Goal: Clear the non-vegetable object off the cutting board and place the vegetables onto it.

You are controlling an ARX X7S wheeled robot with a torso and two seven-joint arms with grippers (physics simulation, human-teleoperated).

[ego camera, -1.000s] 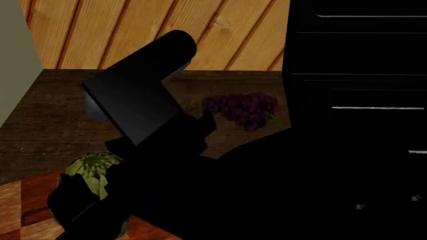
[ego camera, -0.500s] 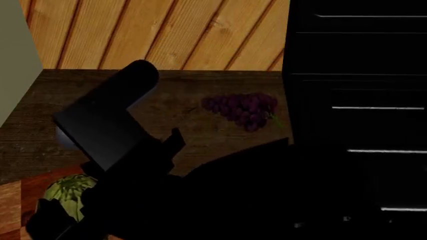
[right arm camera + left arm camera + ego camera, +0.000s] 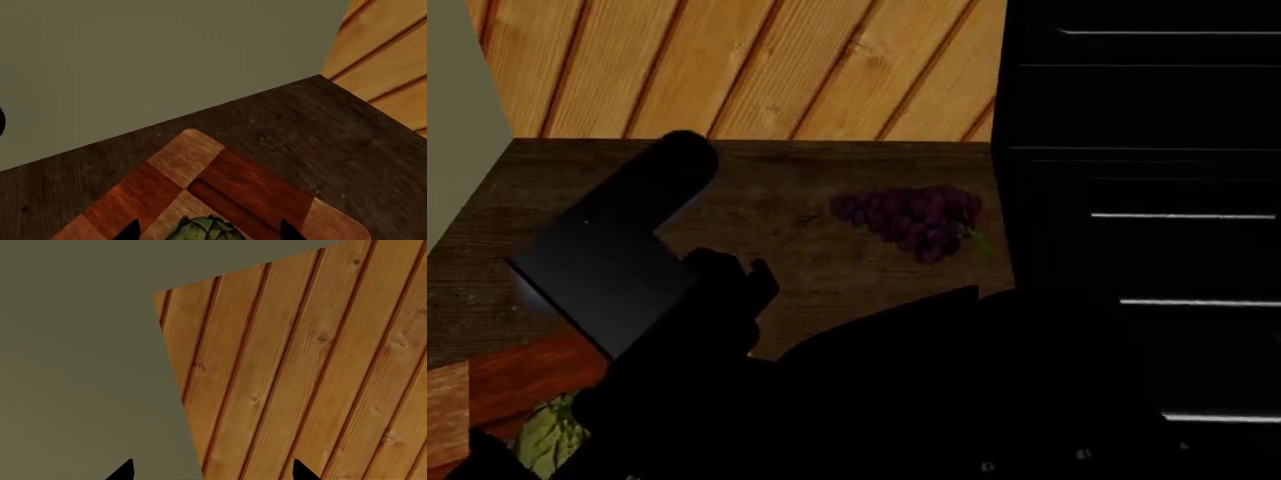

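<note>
The grapes (image 3: 910, 222) lie on the bare dark worktop (image 3: 801, 180) in the upper middle of the head view, well clear of the cutting board (image 3: 521, 375), whose reddish and tan blocks show only at the lower left edge. That placing suggests the first half of the task is already settled: the fruit is off the board and parked out of the way near the plank wall.

The artichoke (image 3: 203, 231) sits over the board at the bottom centre of the right wrist view, above the patchwork blocks and just beside the dark groove. In the head view only a sliver of its green leaves peeps out at the lower left, under the black mass of an arm. I judge it is being set down on the board, since it sits exactly between the two dark tips of the right gripper (image 3: 203, 234).

Those jaws stand spread, one tip at each side of the artichoke. Whether they touch its leaves is cut off by the frame edge, so I cannot tell if they pinch it or have let go.

The left gripper (image 3: 210, 472) shows two dark tips at the bottom of its own view, held apart with nothing between them, pointing at a grey wall and orange planks. It looks lifted aside and idle.

The reddish root is not visible in any view, so its place remains unknown.
</note>
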